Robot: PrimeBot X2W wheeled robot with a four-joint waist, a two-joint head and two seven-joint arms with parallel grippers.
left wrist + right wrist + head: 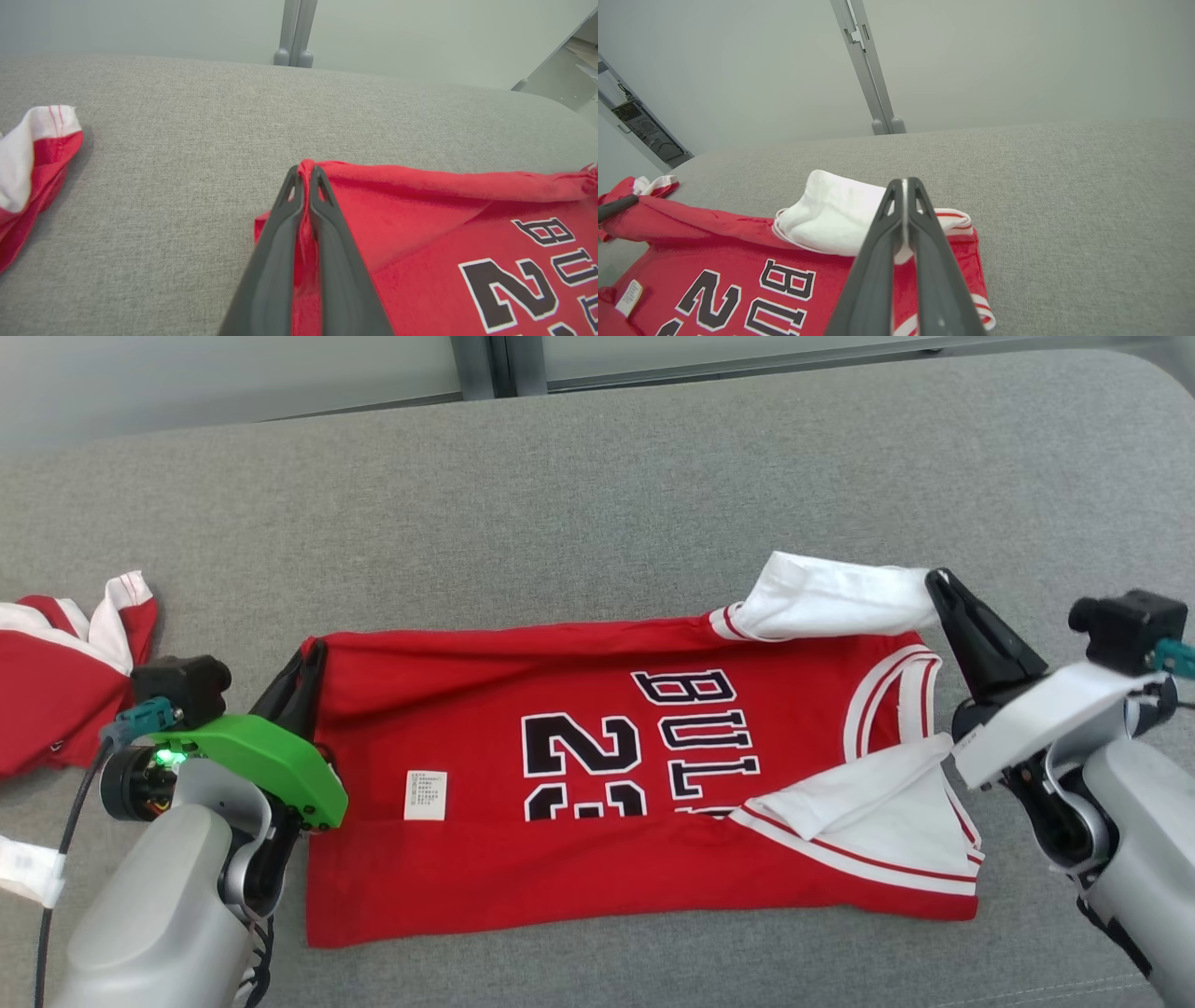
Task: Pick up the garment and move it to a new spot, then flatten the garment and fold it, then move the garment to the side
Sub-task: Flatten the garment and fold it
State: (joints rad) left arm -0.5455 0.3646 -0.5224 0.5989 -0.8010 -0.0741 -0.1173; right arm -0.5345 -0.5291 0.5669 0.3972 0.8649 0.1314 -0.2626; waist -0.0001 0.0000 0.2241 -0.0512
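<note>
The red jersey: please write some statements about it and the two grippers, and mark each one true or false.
1. The left gripper is shut on an edge of the red jersey. True.
2. The right gripper is open above the jersey. False: it is shut on a white sleeve.
3. The jersey lies on a wooden table. False: it lies on a grey cushion.
4. A small white label lies on the jersey's red body. True.
5. Another red and white garment lies at the robot's left. True.
</note>
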